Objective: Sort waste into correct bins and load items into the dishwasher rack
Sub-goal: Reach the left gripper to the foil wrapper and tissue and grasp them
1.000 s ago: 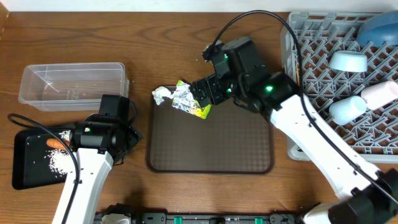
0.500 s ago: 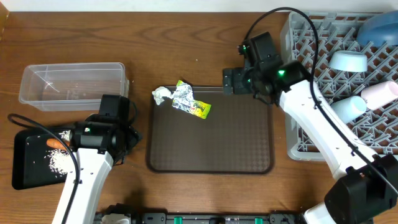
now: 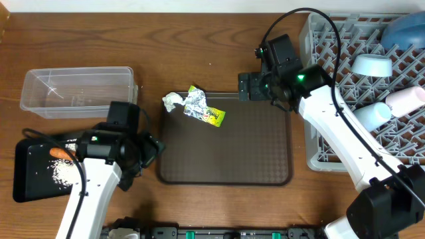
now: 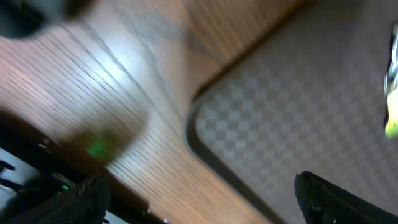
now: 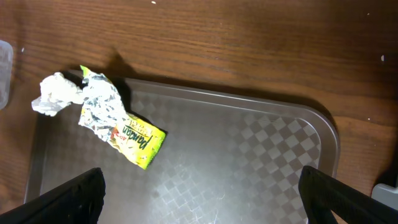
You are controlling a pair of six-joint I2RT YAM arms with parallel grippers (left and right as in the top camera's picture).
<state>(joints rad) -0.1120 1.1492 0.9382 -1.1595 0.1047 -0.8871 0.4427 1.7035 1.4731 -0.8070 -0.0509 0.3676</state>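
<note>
Wooden brown worktop (image 3: 199, 40), carrying all that follows. Large square grey plastic dishwasher rack (image 3: 402, 139) with a peg lattice, at the right edge. Brown rectangular serving tray (image 3: 226, 153) with a textured floor, centre. Clear plastic rectangular tub (image 3: 73, 93), back left, nothing in it. Flat black rectangular tray (image 3: 30, 162) with a raised rim, front left. Large dark-blue bowl (image 3: 405, 30), in the rack's back right corner. Right end effector (image 3: 247, 87), jaws spread wide and holding nothing, above the brown tray's back right corner. Left end effector (image 3: 151, 147), jaws likewise wide apart and empty, over the worktop at the brown tray's front left corner; its wrist view is blurred. Smaller light-blue bowl (image 3: 372, 65), in the rack just in front of the dark-blue one. Two small white cups, one pinkish (image 3: 406, 99), one bluish (image 3: 372, 116), on their sides in the rack. Yellow-green snack packet (image 3: 214, 117), on the brown tray's back left corner, joined to crumpled silver foil (image 3: 194, 103), possibly one piece. Crumpled white tissue (image 3: 173, 101), touching the foil at the tray's rim. Small orange carrot (image 3: 61, 153), on the black tray. Loose white rice grains (image 3: 63, 172), heaped just in front of the carrot.
</note>
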